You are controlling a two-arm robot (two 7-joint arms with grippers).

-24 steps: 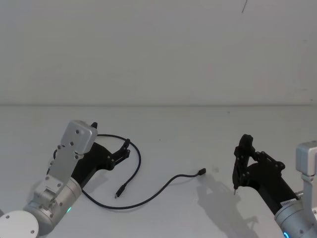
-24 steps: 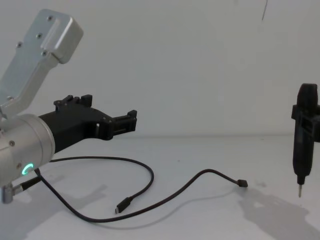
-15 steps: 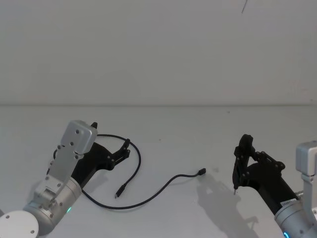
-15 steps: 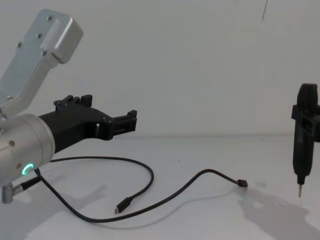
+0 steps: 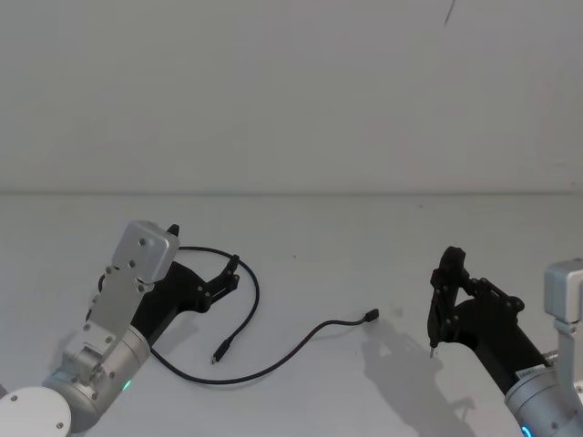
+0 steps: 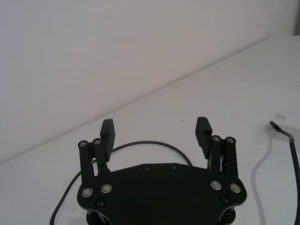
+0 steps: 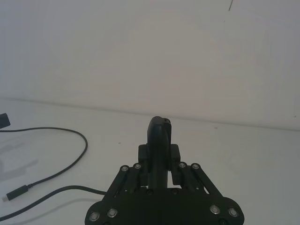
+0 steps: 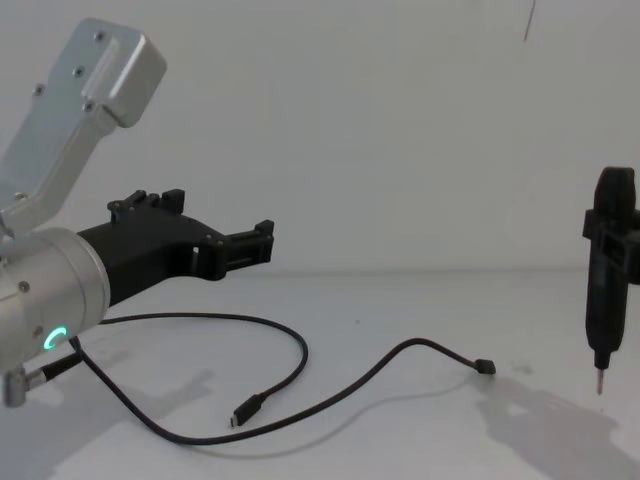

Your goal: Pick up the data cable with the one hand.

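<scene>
Black data cable (image 5: pixel 339 322), white table (image 5: pixel 319 246)

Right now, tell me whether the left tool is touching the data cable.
Apart. The chest view shows the left tool hovering above the table, with a plain gap down to the data cable lying on it.

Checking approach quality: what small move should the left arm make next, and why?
Probably lower the left gripper: open, it hangs above the loop of the data cable, which lies flat on the table. The right gripper is parked at the right, shut.

Plain white wall (image 5: pixel 291 91) behind a white tabletop (image 5: pixel 364 228)
</scene>
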